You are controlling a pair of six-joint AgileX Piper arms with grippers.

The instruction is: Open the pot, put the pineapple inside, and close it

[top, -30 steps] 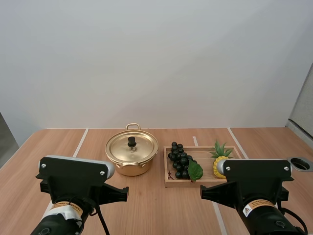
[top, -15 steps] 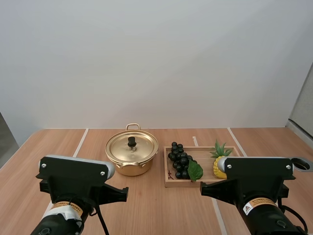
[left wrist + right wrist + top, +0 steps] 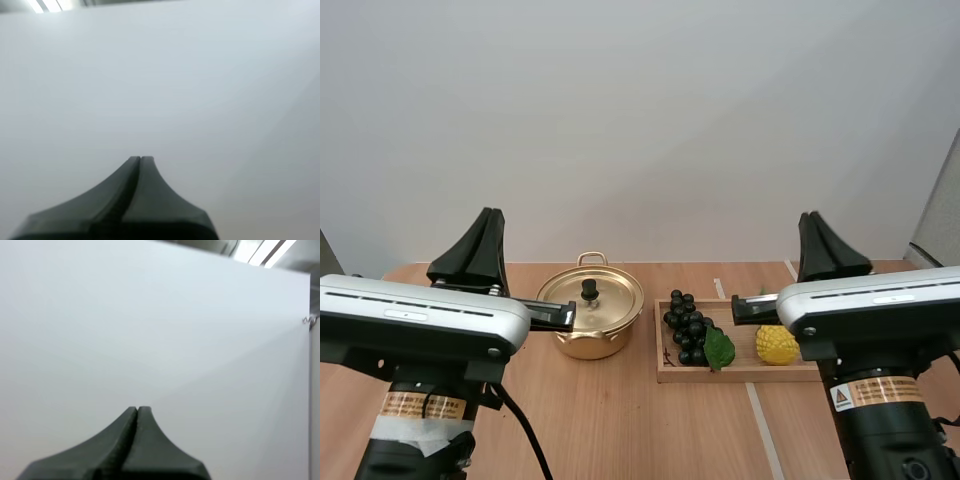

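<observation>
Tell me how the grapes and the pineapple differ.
The grapes are black, the pineapple yellow. The grapes are a bunch of many small balls, the pineapple one rounded lump. The grapes lie at the left end of the wooden tray, the pineapple at its right end. Both rest in it.

The round golden metal pot stands on the wooden table, below and right of the left gripper's jaws. Below and left of the right gripper's jaws, the flat wooden tray holds the dark grape bunch left of the yellow pineapple.
</observation>
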